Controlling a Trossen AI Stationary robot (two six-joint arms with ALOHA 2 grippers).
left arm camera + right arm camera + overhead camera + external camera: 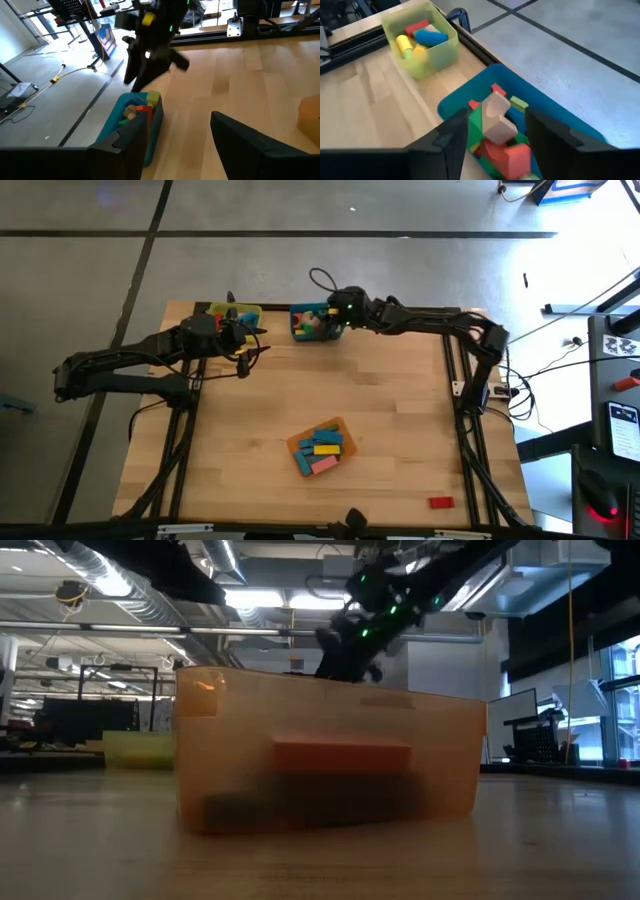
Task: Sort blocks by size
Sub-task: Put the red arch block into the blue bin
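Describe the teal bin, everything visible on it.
The teal bin is a rectangular, open-topped tub that looks like plastic, upright at the table's far edge beside the yellow-green bin. It is heaped with blocks: red, green, orange and a pale arch-like piece on top. The right gripper hangs over it, jaws apart around the pile, not clearly gripping anything.

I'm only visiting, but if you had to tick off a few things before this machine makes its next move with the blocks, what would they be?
1. Right pincer over the teal bin: ok.
2. Right pincer empty: ok, fingers apart, nothing between them; a pale block lies on the pile just below.
3. Left pincer open and empty: ok, waiting by the yellow bin.
4. Blocks left to sort: ok, several in the orange bin, and a red block loose near the table edge.
5. Arms apart from each other: ok in the high view.
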